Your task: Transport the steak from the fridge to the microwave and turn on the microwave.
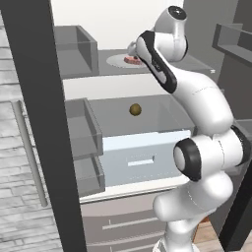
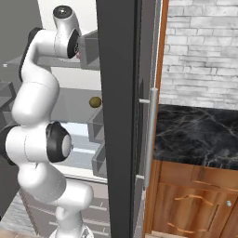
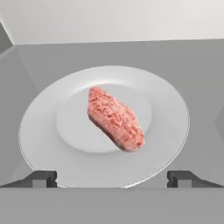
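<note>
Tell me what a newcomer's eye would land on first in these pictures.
First the pinkish-red steak, lying in the middle of a white plate on a grey fridge shelf, with the open fingers just short of the plate's near rim. Next the white arm reaching into the open fridge, then a small brown ball one shelf lower.

Arm (image 1: 197,113) rises from the base, folds at the elbow and reaches up and forward, wrist at the top. Claw (image 3: 112,178) jaws spread wide, nothing between them. Both fingertips (image 3: 41,178) level, not touching anything.
</note>
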Robot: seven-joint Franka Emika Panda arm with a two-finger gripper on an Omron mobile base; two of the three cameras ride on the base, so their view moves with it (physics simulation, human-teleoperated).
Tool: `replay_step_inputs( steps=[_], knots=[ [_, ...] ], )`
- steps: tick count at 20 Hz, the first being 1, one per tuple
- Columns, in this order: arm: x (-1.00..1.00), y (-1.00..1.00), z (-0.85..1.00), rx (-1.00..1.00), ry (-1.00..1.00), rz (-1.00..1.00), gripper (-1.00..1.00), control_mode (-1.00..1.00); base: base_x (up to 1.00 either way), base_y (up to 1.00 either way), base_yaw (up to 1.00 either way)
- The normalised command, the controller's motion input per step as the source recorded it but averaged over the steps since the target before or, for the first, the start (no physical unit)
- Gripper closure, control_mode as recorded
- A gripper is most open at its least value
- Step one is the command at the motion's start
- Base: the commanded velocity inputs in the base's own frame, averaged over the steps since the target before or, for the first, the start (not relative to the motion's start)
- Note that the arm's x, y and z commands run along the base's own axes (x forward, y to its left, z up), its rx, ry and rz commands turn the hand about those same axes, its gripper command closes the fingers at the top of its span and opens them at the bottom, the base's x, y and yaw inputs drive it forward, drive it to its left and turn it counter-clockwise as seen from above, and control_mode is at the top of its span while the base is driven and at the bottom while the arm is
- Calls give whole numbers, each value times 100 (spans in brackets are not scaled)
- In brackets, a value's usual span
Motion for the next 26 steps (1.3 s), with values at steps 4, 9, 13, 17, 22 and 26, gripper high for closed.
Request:
replay_step_inputs(
  steps=[4,9,13,17,22,26],
  knots=[
    [27,8,0,0,5,0,-100,-100,0,0,0],
    [33,0,-2,0,1,0,-100,-100,0,0,0],
    [31,3,-4,0,1,0,-100,-100,0,0,0],
    [26,4,-12,0,4,0,-100,-100,0,0,0],
    [18,2,-12,0,4,0,-100,-100,0,0,0],
    [16,5,-6,0,1,0,-100,-100,0,0,0]
  ],
)
